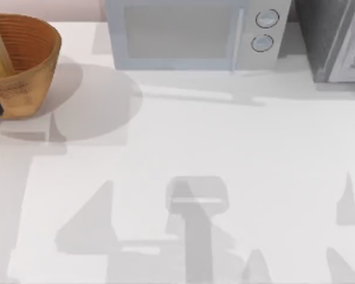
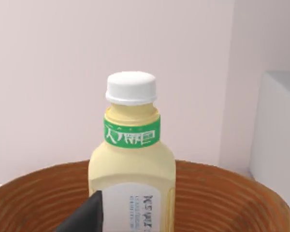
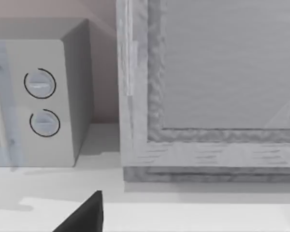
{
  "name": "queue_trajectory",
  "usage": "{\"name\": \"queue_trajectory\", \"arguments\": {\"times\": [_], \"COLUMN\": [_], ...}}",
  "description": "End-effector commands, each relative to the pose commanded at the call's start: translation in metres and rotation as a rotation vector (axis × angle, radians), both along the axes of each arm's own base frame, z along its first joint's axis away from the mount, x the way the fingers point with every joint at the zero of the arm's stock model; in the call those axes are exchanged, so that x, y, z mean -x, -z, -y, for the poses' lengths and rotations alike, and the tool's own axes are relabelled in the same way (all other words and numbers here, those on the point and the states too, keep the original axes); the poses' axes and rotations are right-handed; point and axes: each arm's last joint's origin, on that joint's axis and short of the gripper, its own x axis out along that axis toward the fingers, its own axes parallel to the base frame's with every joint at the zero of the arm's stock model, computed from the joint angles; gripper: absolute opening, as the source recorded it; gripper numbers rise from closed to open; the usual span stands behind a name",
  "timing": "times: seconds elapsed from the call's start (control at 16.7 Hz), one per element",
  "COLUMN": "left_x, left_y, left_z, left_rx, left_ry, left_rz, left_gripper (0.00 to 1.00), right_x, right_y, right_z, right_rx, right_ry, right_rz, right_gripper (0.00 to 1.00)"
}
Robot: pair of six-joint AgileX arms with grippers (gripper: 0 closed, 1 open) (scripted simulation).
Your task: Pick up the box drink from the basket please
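Tan-orange and ribbed on its inside, the round woven-look basket (image 1: 25, 59) is seen at the table's far left, toward ten o'clock in the top view, resting on the white table (image 1: 225, 148). Inside it, the small pale yellow box drink (image 2: 133, 164) with a white round screw cap (image 2: 131, 87) and a green-and-white label band is stood upright, its neck and cap rising above the basket rim in the left wrist view; in the top view it is glimpsed as a pale sliver at the frame's left edge, against the basket's inner wall. The left gripper is indicated by one dark finger (image 2: 87, 216) just in front of the drink's lower body; whether contact is made, and how far the jaws are spread, cannot be told. A pale grey microwave (image 1: 192, 35) with two round dials is placed at twelve o'clock, and a grey textured cabinet (image 1: 337, 38) at two o'clock. One dark finger (image 3: 84, 215) of the right gripper is seen above the table, facing the microwave and cabinet; its jaw spread cannot be told.
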Motion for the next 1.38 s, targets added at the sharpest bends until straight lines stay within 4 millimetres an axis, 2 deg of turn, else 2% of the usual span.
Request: {"name": "queue_trajectory", "arguments": {"times": [0.24, 0.42, 0.6, 0.84, 1.08, 1.2, 1.38], "left_x": [-0.059, -0.095, -0.121, -0.136, -0.136, -0.136, -0.146], "left_y": [0.016, 0.041, 0.070, 0.094, 0.095, 0.089, 0.094], "left_z": [-0.013, -0.023, -0.031, -0.038, -0.038, -0.036, -0.037], "left_rx": [0.000, -0.001, -0.002, -0.004, -0.004, -0.011, -0.004], "left_ry": [0.001, 0.002, 0.002, 0.001, 0.001, 0.003, 0.001], "left_rz": [-0.006, -0.013, -0.020, -0.023, -0.023, -0.005, -0.024], "left_gripper": [1.00, 1.00, 1.00, 1.00, 1.00, 1.00, 1.00], "right_x": [0.000, 0.000, 0.000, 0.000, 0.000, 0.000, 0.000], "right_y": [0.000, 0.000, 0.000, 0.000, 0.000, 0.000, 0.000], "right_z": [0.000, 0.000, 0.000, 0.000, 0.000, 0.000, 0.000], "right_rx": [0.000, 0.000, 0.000, 0.000, 0.000, 0.000, 0.000], "right_ry": [0.000, 0.000, 0.000, 0.000, 0.000, 0.000, 0.000], "right_rz": [0.000, 0.000, 0.000, 0.000, 0.000, 0.000, 0.000], "right_gripper": [1.00, 1.00, 1.00, 1.00, 1.00, 1.00, 1.00]}}
